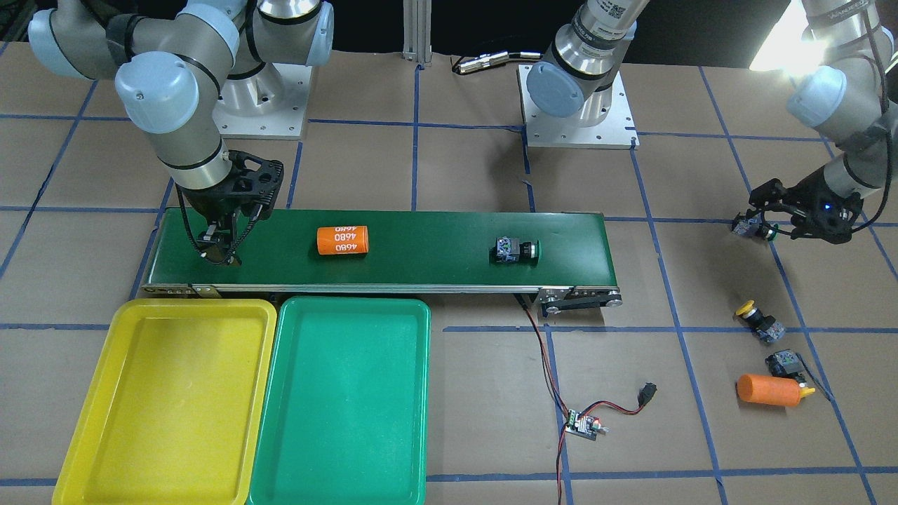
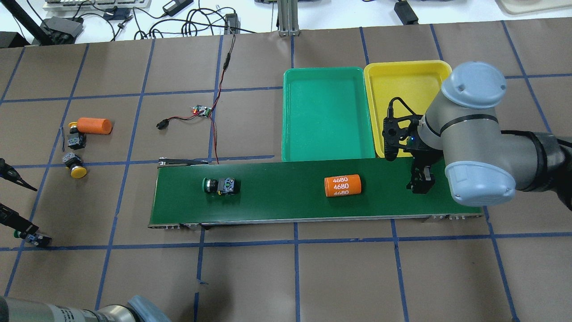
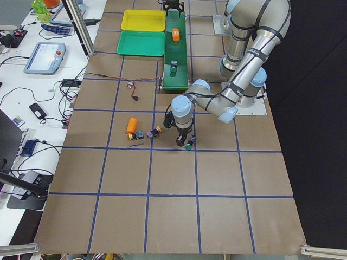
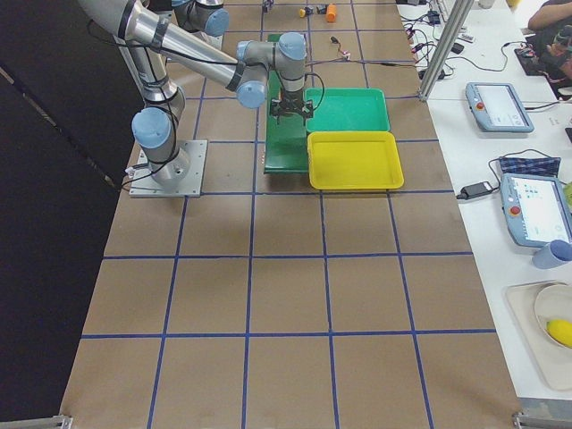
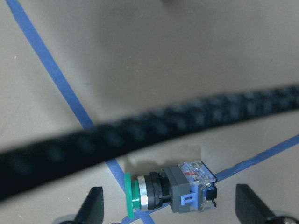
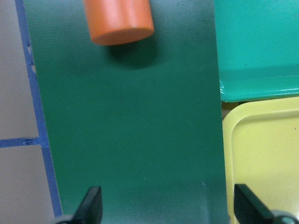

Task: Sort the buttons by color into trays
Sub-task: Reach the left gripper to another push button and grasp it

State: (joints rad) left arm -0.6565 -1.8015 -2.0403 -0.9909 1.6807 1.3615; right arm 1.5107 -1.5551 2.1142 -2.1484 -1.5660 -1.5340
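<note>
Left wrist-mounted, left gripper (image 5: 169, 198): fingers wide apart and low over the table (image 5: 196, 65), one on each side of a green button (image 5: 187, 191) lying on its side. I cannot tell if they touch it.
Right gripper (image 6: 170, 210): also spread and holding nothing, low over the conveyor belt (image 6: 131, 140) at the end beside the trays, placed there, I judge, to take what the belt brings.
Second green button (image 1: 515, 250): on the belt's far end (an orange cylinder (image 1: 342, 240) lies ahead of it).
Yellow buttons (image 1: 758, 321): on the table near the left gripper, not on the belt.
Yellow tray (image 1: 196, 303), green tray (image 1: 351, 301): side by side along the belt, with no button inside yet.
</note>
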